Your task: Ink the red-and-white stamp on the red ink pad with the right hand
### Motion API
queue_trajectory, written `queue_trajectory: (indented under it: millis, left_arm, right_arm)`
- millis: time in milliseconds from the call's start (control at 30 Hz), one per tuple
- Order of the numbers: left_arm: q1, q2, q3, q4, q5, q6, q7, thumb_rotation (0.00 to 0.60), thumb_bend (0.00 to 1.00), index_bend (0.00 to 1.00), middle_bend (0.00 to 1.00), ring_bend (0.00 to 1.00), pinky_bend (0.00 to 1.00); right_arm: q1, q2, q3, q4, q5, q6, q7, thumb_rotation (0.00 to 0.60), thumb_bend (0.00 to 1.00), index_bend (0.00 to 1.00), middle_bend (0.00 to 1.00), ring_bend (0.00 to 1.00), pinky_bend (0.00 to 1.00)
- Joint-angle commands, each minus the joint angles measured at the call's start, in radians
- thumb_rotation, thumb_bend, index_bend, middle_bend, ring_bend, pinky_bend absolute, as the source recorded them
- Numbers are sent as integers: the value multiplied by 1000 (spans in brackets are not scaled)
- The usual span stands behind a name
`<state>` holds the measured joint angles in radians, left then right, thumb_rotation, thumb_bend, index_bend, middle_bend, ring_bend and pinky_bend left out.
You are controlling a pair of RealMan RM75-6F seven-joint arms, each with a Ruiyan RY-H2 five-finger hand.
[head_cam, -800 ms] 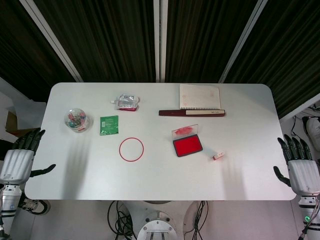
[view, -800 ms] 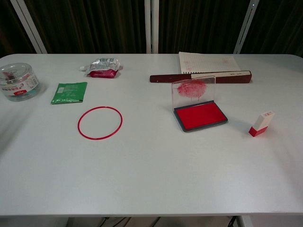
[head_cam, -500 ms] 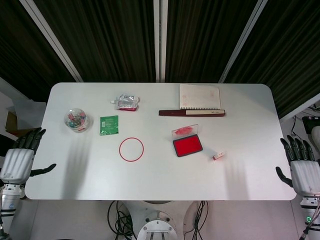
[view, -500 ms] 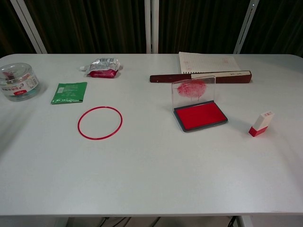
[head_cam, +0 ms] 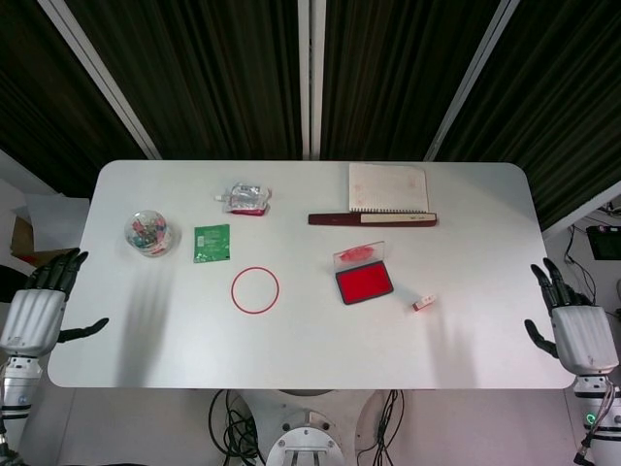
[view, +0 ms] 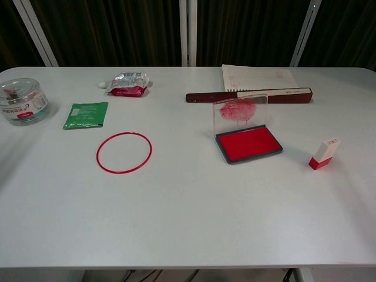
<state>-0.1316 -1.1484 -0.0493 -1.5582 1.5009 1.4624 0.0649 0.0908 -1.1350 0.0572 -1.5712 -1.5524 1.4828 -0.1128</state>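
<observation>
Task not started: stamp (view: 325, 154) stands untouched on the table (view: 188, 223), just right of the red ink pad (view: 248, 144), whose lid is up. Right hand (head_cam: 574, 325) empty w/ fingers spread, off the table's right edge, well apart from stamp; left hand (head_cam: 37, 309) likewise empty at left edge. Left to do: reach, grip, press on pad.

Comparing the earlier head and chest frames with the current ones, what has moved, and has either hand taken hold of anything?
Only the right hand moved: it moved slightly toward the top of the frame and shifted a little inward toward the table edge, fingers spread, holding nothing. The left hand stayed put, open. The stamp, ink pad with its lid up, and red ring are unchanged.
</observation>
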Motion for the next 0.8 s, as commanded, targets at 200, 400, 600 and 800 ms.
queue_trajectory:
  millis: [200,400,600,800]
  left_arm:
    - [-7,-14,6,23,-2,-20,-12,460,7,32,73,85,183]
    - [-12,-21,12,32,-8,-41,-14,459,7,35,73,85,183]
    - [-12,-14,18,22,-25,-59,-3,492,8,37,73,85,183]
    - [-3,-9,15,24,-32,-46,-5,492,8,36,73,85,183]
  right_arm:
    - [55,-44,-1,39,-15,-69,-77,600,222,0,77,679,922]
    - [130,-114,-2,96,-16,-181,-124,600,222,0,88,679,922]
    - [216,-173,7,92,23,-322,-272,600,221,0,78,679,922]
    - [280,-226,21,93,77,-417,-351,600,224,0,116,679,922]
